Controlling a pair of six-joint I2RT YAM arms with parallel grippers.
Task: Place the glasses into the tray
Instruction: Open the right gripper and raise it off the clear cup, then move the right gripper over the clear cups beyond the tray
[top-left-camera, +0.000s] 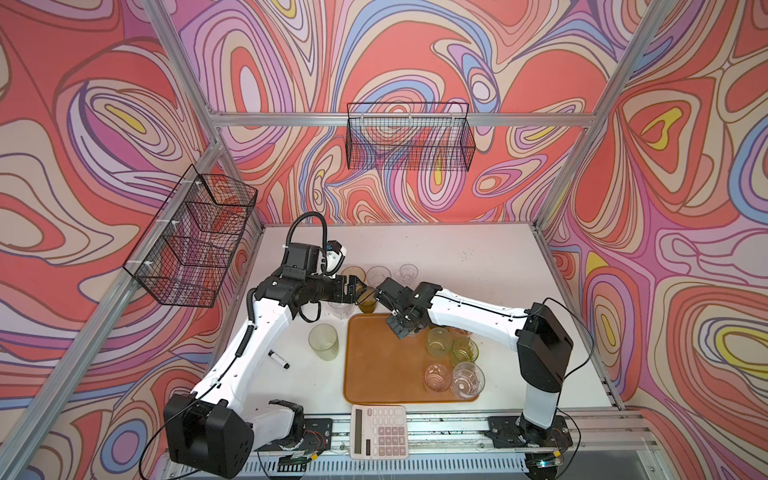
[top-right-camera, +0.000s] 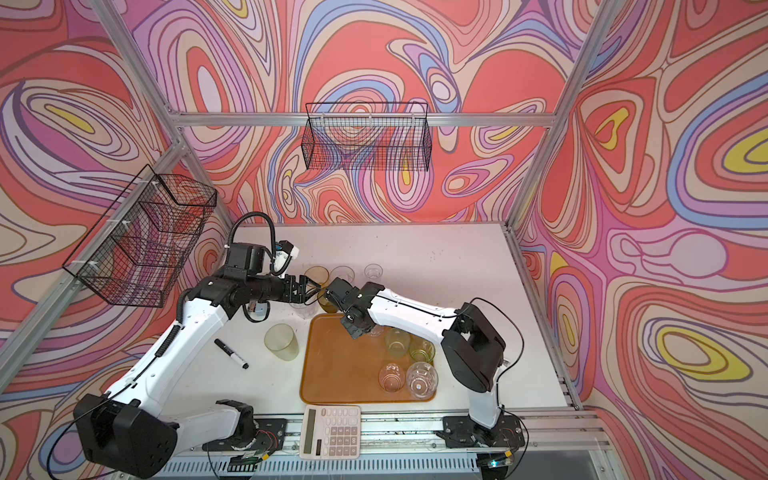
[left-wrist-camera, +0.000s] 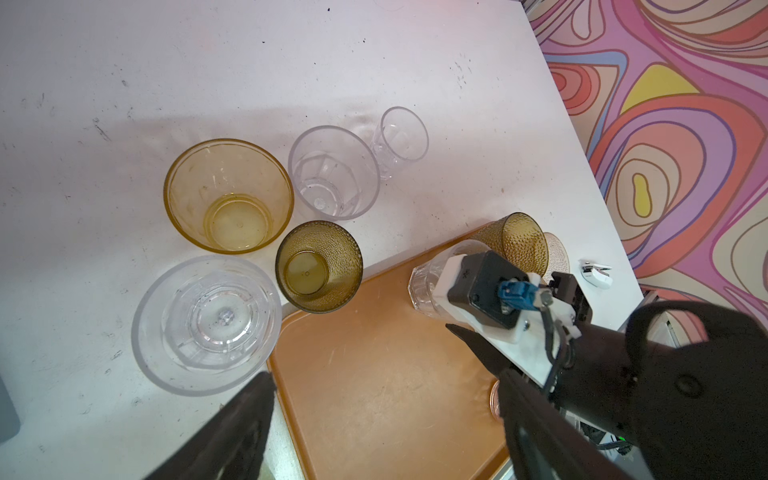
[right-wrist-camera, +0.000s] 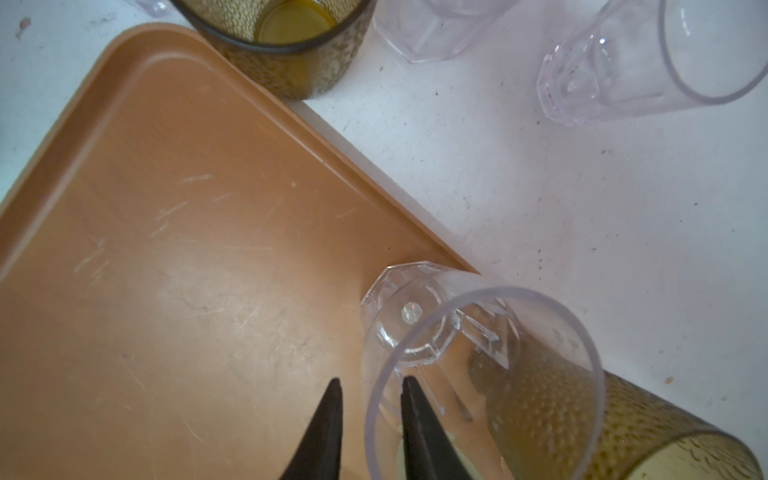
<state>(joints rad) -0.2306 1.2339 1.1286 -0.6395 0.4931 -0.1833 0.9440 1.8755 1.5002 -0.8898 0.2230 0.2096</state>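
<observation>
Walls (top-left-camera: 415, 50): a swirling pattern of coral, pink, lilac, blue, cream and yellow on all three sides.
Frame (top-left-camera: 291, 119): silver aluminium struts along the corners and across the back wall.
Back basket (top-left-camera: 409, 137): black wire, hung on the rear strut.
Side basket (top-left-camera: 195, 237): black wire, on the left wall (split into compartments).
Worktop (top-left-camera: 478, 257): white, matt, flecked with dark specks.
Front rail (top-left-camera: 449, 428): slotted metal.
Light: bright, even, with soft shadows.

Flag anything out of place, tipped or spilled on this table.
None of the glasses in view looks tipped or spilled. Two things do not belong: a black marker lying on the table left of the tray, and a pink calculator lying across the front rail.
</observation>
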